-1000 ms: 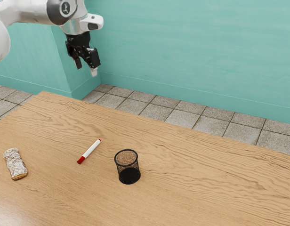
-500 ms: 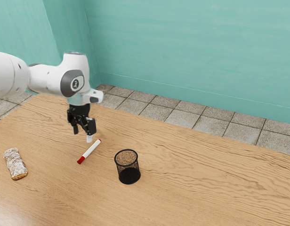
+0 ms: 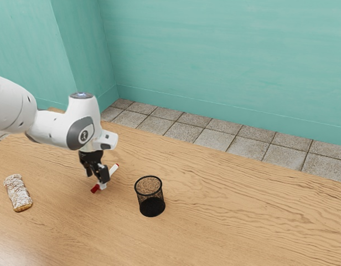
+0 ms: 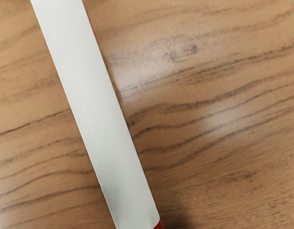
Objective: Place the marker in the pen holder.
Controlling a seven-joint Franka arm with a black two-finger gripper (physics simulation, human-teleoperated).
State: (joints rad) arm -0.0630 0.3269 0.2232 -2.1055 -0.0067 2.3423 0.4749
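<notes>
On the bench (image 3: 226,221), marker (image 3: 113,168) lies flat, white barrel with red at both ends, outside the pen holder. Gripper (image 3: 96,180) low over the barrel, pointing down; fingers (image 3: 104,173) apart, one of them covering part of the marker in the exterior view. Wrist view: white barrel runs obliquely under the hand, bare wood grain on both sides. Pen holder (image 3: 151,206): black mesh, upright, near the marker, toward the exterior view's right. Sugar-dusted pastry (image 3: 18,193) rests toward the exterior view's left.

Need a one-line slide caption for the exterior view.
Open gripper at the marker, with the pen holder standing empty and a pastry lying on the table.
</notes>
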